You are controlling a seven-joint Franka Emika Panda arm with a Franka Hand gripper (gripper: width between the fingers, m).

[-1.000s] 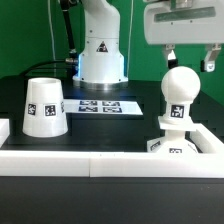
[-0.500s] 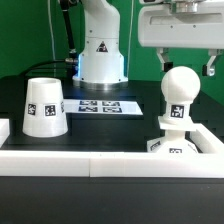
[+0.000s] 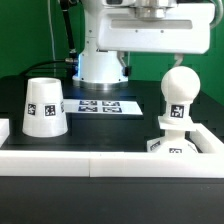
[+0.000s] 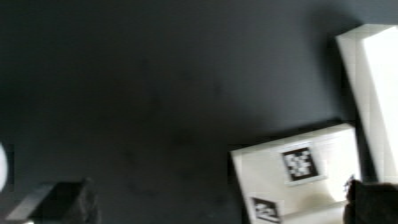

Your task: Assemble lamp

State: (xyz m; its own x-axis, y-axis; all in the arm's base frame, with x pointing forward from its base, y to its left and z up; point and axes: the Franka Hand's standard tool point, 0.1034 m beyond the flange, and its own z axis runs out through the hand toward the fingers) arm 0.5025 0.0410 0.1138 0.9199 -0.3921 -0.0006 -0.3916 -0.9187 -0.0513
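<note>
So the lamp is in three matte white plastic pieces, each with black-and-white square tags. One round ball bulb (image 3: 181, 88) sits upright on one low blocky base (image 3: 171, 146) at the lower right of the exterior view, right behind the long white rail (image 3: 100, 160) running across the front. One cup-like truncated-cone shade (image 3: 45, 107) stands wide end down on the left of the frame, well apart from the bulb and base.

Between them, further back, lies the thin flat white marker board (image 3: 110, 105) on the black counter (image 3: 110, 130), with open dark surface on both sides of it. In the wrist view one corner of the base (image 4: 299, 170) shows two tags, with another white rail (image 4: 374, 90) along the edge beside it and lots of bare counter around.

The white robot hand (image 3: 140, 62) hangs high in the upper right, above everything, touching nothing. The dark fingertips (image 4: 54, 203) sit far apart in the wrist view, so it's spread wide and carrying nothing.
</note>
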